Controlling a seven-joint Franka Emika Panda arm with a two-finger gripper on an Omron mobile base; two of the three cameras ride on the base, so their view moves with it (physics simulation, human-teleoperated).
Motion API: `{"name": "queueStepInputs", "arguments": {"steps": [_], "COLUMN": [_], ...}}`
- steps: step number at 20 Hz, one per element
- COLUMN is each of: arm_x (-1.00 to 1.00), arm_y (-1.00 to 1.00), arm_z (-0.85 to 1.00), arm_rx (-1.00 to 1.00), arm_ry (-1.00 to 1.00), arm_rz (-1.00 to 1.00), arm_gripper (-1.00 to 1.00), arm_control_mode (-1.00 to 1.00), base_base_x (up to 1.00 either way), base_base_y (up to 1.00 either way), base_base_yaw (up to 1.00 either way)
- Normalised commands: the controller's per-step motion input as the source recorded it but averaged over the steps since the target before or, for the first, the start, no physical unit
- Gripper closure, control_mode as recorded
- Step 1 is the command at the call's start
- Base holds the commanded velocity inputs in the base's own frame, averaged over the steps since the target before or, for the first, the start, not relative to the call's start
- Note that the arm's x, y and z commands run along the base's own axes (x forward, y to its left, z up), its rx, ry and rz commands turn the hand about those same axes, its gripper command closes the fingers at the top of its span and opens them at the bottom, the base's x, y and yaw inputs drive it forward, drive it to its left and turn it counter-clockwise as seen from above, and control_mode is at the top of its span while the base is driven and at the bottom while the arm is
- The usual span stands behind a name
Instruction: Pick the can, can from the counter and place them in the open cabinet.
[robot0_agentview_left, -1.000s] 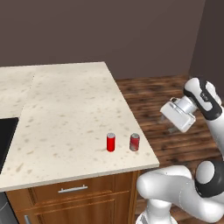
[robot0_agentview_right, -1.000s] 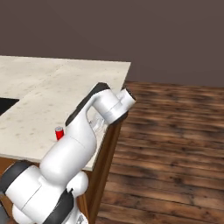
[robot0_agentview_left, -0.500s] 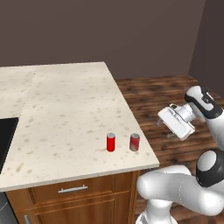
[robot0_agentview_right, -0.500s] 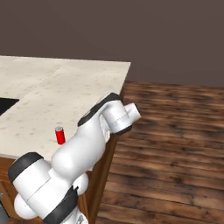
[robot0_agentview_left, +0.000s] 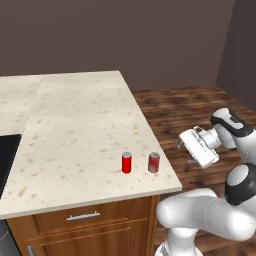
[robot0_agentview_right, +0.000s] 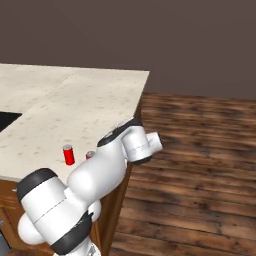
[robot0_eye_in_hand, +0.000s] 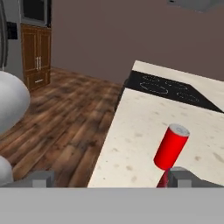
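Observation:
Two cans stand upright near the front right corner of the cream counter: a plain bright red can and, to its right, a darker red can. My gripper hangs off the counter's right edge, level with the cans and pointing at them, a short way from the darker one. In the hand view the fingertips stand wide apart, open and empty. The bright red can rises tilted above the right fingertip, and a sliver of the darker can shows beside that tip. The open cabinet is out of view.
A black stovetop is set into the counter at the left, well beyond the cans. Wooden floor lies right of the counter. Drawers with a silver handle sit under the front edge. Brown cabinets stand far across the room.
My hand has come down and a little left, toward the counter's right edge, and turned to face the cans. The cans have stayed put.

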Motion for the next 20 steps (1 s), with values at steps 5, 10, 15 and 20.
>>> {"name": "queueStepInputs", "arguments": {"steps": [5,10,15,20], "arm_x": [0.30,0.44,0.41,0.36], "arm_y": [0.10,0.07,0.00,0.00], "arm_z": [-0.26,-0.22,-0.20,-0.24], "arm_rx": [0.00,0.01,0.05,0.09], "arm_ry": [0.00,0.07,0.14,0.14], "arm_rz": [0.00,0.03,0.04,0.04], "arm_gripper": [-1.00,-1.00,-1.00,-1.00], "arm_control_mode": [-1.00,-1.00,-1.00,-1.00], "base_base_x": [0.00,0.00,0.00,0.00], "base_base_y": [0.00,0.00,0.00,0.00], "base_base_yaw": [0.00,0.00,0.00,0.00]}}
